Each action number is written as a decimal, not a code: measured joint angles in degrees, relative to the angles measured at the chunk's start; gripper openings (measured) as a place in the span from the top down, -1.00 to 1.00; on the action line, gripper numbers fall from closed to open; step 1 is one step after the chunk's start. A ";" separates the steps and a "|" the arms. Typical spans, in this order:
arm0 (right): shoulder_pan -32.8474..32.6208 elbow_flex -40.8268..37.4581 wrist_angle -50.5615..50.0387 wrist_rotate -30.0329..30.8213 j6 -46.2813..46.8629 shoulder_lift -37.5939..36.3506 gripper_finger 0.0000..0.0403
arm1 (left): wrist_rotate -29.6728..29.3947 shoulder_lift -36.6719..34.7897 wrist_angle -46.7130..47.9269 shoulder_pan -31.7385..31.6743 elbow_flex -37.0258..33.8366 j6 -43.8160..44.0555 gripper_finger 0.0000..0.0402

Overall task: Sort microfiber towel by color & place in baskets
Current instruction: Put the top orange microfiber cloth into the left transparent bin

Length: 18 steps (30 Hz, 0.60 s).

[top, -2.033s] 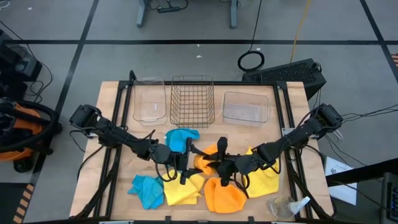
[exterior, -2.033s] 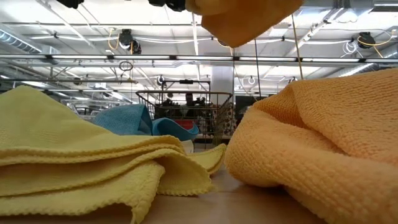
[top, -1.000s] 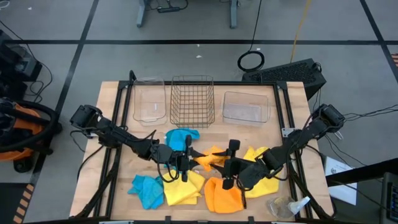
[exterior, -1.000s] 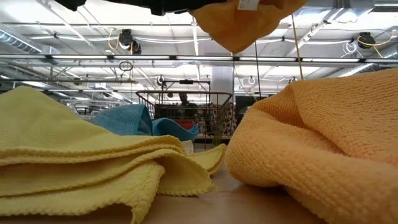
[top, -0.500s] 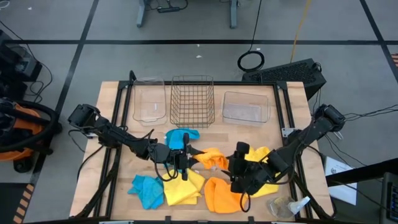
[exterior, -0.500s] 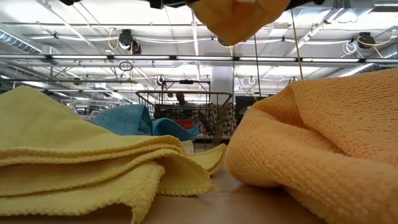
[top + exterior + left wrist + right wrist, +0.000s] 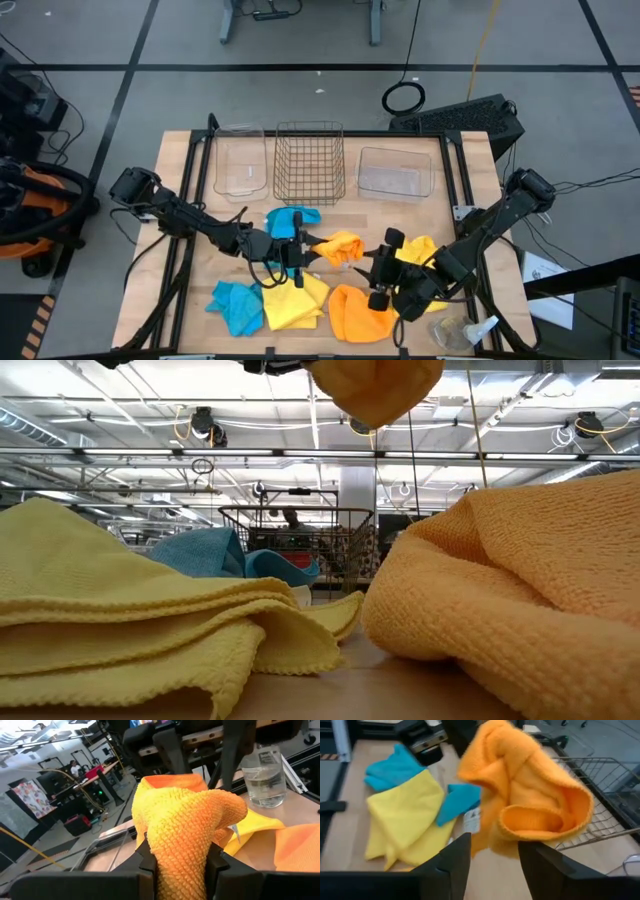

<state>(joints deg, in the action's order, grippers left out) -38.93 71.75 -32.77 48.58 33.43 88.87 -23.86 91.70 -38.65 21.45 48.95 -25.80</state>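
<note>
My left gripper point(image 7: 306, 250) is shut on an orange towel point(image 7: 338, 247) and holds it above the table's middle. The towel also shows in the left wrist view point(image 7: 185, 825) and at the top of the low view point(image 7: 385, 390). My right gripper point(image 7: 373, 268) is open and empty, just right of the towel, its fingers point(image 7: 452, 865) short of the towel point(image 7: 530, 805). At the far edge stand a clear tub point(image 7: 240, 160), a wire-mesh basket point(image 7: 310, 162) and a second clear tub point(image 7: 393, 172). My left gripper pinches a bunched fold of the orange towel point(image 7: 180, 865) between its two fingers, several layers thick. The fingers come about level from the table's left. The towel bulges out beyond the fingertips in a crumpled lump and hangs clear of the table.
On the table lie a blue towel point(image 7: 292, 220) near the wire basket, a blue towel point(image 7: 235, 305) and a yellow one point(image 7: 290, 305) at the near left, an orange one point(image 7: 360, 315) and a yellow one point(image 7: 420, 265) at the near right. A clear bottle point(image 7: 460, 332) lies at the near right corner.
My right gripper has drawn back from the orange towel toward the table's near right. The towel has passed to my left gripper, which has kept its place, and it has gathered from a spread shape into a tighter lump.
</note>
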 joint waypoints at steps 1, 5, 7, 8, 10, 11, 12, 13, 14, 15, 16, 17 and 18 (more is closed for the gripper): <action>0.54 0.00 0.12 -0.03 -0.17 0.31 0.26 | -0.01 -0.01 -0.03 0.00 0.00 0.00 0.64; 2.59 -0.02 2.33 1.35 -2.36 2.65 0.32 | 0.25 -0.02 -0.29 0.00 0.00 0.09 0.64; 3.51 -0.02 4.64 1.05 -5.06 4.19 0.31 | 1.14 -0.02 -0.55 0.00 0.00 1.12 0.64; 3.86 -0.02 6.09 0.98 -6.21 5.02 0.29 | 1.27 -0.02 -0.70 0.00 0.00 1.40 0.64; 4.36 -0.02 9.04 0.92 -8.56 6.26 0.22 | 1.33 -0.02 -0.90 0.00 0.00 1.44 0.64; 4.48 -0.02 10.40 0.75 -9.55 6.79 0.17 | 1.33 -0.02 -0.91 0.00 0.00 1.44 0.64; 4.52 -0.02 11.32 0.68 -10.13 7.08 0.12 | 1.33 -0.02 -0.89 0.00 0.00 1.44 0.64; 4.49 -0.02 11.68 0.58 -10.40 7.28 0.07 | 1.33 -0.02 -0.85 -0.02 0.00 1.44 0.64; 4.48 -0.02 11.66 0.57 -10.14 7.35 0.01 | 1.33 -0.02 -0.81 -0.07 0.00 1.44 0.64; 4.47 -0.02 11.48 0.57 -9.33 7.35 -0.06 | 1.33 -0.02 -0.83 -0.07 0.00 1.44 0.64; 4.43 -0.02 11.26 0.57 -8.52 7.32 -0.13 | 1.36 -0.02 -0.82 -0.07 0.00 1.44 0.64; 4.38 -0.02 11.14 0.54 -7.85 7.22 -0.20 | 1.36 -0.02 -0.81 -0.07 0.00 1.44 0.64; 4.23 -0.02 11.17 0.55 -7.33 7.16 -0.26 | 1.36 -0.02 -0.84 -0.07 0.00 1.44 0.64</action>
<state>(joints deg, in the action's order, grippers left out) -34.70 71.72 -21.60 49.12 26.10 96.04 -22.50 91.68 -39.50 21.39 48.95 -24.36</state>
